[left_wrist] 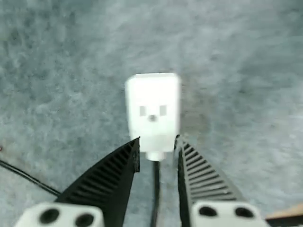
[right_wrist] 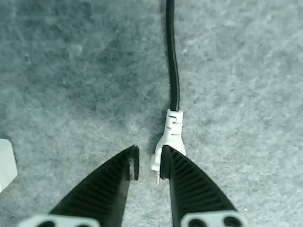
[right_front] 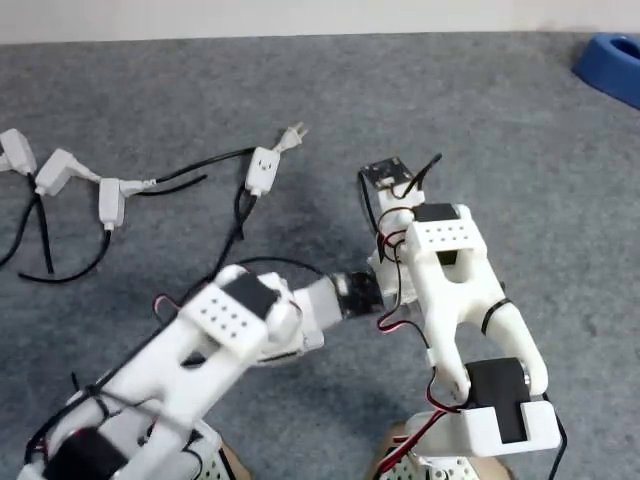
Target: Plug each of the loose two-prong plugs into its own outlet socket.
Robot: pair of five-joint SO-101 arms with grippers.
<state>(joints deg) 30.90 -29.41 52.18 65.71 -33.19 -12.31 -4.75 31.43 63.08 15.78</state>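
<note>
The plug [right_wrist: 171, 135] lies on the grey carpet [right_wrist: 71, 71], its black cord [right_wrist: 171, 56] running away from it. Its tip sits just inside the right gripper [right_wrist: 149, 156], whose fingers stand slightly apart, only one touching it. Closing off-centre could twist it or flick it out. The left gripper [left_wrist: 157, 142] is clamped on the cord end of the socket [left_wrist: 152, 106]; so shallow a hold could let it pivot when prongs push in.

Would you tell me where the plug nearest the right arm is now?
In the right wrist view, the plug lies on the grey table at the tips of the right end effector, against one finger, its black cord leading away from the arm.
</note>
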